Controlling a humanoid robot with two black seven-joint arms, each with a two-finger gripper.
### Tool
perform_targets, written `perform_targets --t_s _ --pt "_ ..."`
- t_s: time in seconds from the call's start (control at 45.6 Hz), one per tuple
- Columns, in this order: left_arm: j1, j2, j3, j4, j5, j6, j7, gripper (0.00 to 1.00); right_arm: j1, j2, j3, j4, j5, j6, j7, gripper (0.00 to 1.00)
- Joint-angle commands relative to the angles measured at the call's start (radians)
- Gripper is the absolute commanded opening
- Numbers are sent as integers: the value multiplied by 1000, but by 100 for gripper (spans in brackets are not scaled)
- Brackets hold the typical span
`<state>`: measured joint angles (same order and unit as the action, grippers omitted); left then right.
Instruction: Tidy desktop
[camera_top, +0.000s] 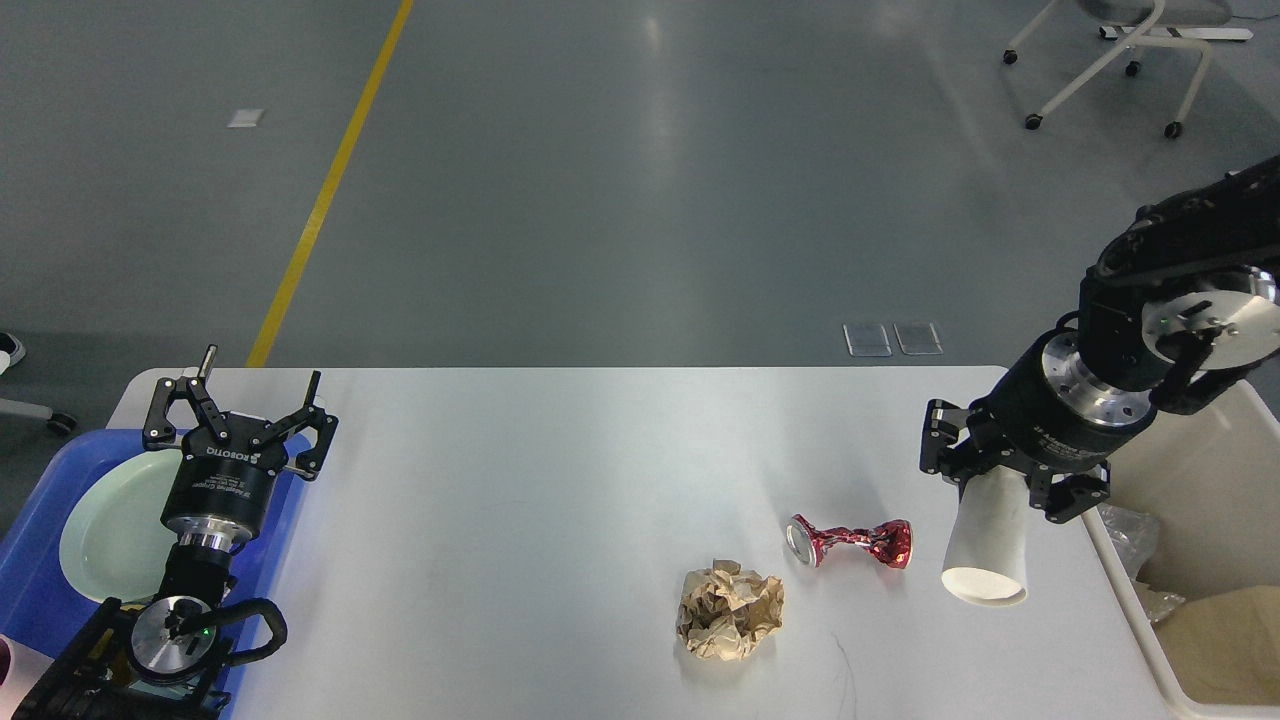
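The white desktop (520, 500) fills the lower part of the view. My right gripper (1005, 482) is shut on a white paper cup (988, 545) and holds it above the desktop's right end, mouth tilted down. A crushed red can (850, 541) lies on the desktop just left of the cup. A crumpled ball of brown paper (730, 611) lies in front of the can. My left gripper (252, 392) is open and empty above the desktop's left end, over the far edge of the blue tray (40, 560).
The blue tray holds a pale green plate (115, 525). A cream bin (1215, 500) with some waste in it stands off the desktop's right edge. A wheeled chair (1120, 60) stands on the grey floor far right.
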<state>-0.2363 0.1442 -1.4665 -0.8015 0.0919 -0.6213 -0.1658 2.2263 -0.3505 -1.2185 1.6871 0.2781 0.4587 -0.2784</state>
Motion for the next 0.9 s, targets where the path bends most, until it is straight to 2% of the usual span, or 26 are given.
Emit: perform_targets --t_s 0.0,0.307,0.548,0.723,0.876 --pt "2 0 0 -1 0 0 0 96 78 -13 10 57 -43 44 1 0" --pt "2 0 0 -1 0 0 0 96 73 -33 -1 42 -43 17 1 0" --pt "2 0 0 -1 0 0 -1 96 6 -106 -62 0 -53 -87 2 0" --pt "2 0 0 -1 0 0 -1 96 -210 -315 -38 -204 -227 -106 2 0" --pt "2 0 0 -1 0 0 -1 96 -425 -433 78 -409 -327 -115 10 0"
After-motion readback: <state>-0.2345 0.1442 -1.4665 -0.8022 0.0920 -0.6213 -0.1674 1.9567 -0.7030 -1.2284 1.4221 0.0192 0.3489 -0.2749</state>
